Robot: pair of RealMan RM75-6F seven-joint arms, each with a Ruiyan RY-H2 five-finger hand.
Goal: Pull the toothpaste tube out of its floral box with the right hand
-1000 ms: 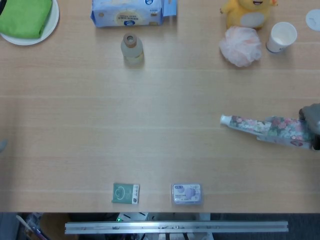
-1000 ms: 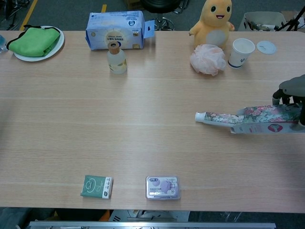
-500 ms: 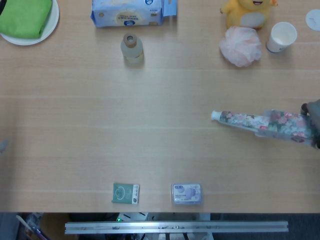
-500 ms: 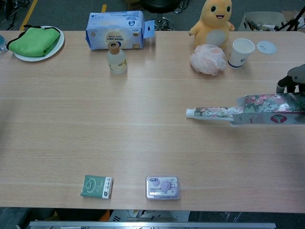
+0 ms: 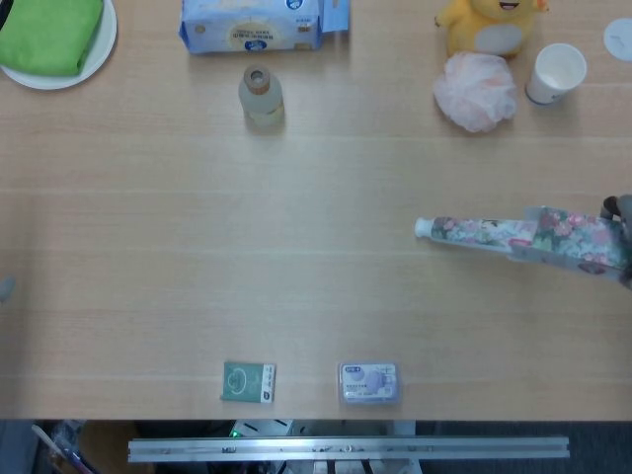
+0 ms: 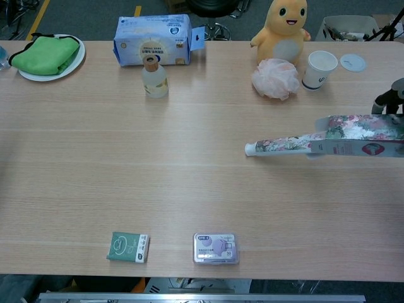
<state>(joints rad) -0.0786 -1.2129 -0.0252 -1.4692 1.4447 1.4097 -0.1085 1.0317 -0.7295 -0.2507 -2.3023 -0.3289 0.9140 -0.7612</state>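
Above a pale wood worktop [image 6: 189, 164] my right hand holds the tube [image 6: 281, 145], half out of its box [image 6: 363, 136] at the right edge. The right hand [image 6: 390, 101] is mostly out of frame, so I cannot tell how its fingers lie.

One toothpaste tube [image 6: 281, 145], one floral box [image 6: 363, 136], one bottle [image 6: 154, 77], one paper cup [image 6: 319, 69], two small packets [image 6: 128, 246] [image 6: 216, 247].

Lab-style test setup, wooden table [image 6: 189, 164], metal rail [image 5: 346, 449] at edge, assorted household props
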